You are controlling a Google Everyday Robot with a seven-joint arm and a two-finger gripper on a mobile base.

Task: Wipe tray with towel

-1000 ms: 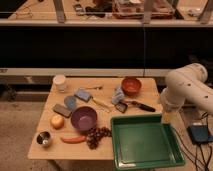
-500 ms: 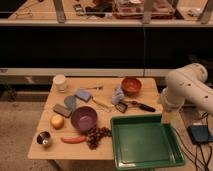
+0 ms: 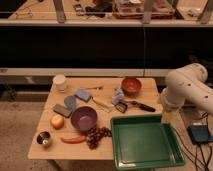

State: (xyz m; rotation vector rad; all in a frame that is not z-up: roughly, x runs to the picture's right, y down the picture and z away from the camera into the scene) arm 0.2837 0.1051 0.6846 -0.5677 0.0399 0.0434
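Observation:
The green tray (image 3: 172, 155) lies at the front right of the wooden table (image 3: 50, 145), and nothing is in it. A crumpled blue-grey towel (image 3: 118, 95) lies near the middle of the table, behind the tray and beside the orange bowl (image 3: 131, 85). My white arm (image 3: 186, 90) hangs over the table's right edge. My gripper (image 3: 166, 116) points down just past the tray's back right corner, apart from the towel. Nothing shows in its hold.
A purple bowl (image 3: 83, 118), grapes (image 3: 96, 136), a carrot (image 3: 73, 139), an orange fruit (image 3: 57, 121), a metal cup (image 3: 44, 139), a white cup (image 3: 60, 81) and a blue sponge (image 3: 83, 94) crowd the table's left and middle, and a black-handled tool lies at the right, behind the tray. A dark box (image 3: 200, 133) sits on the floor at right.

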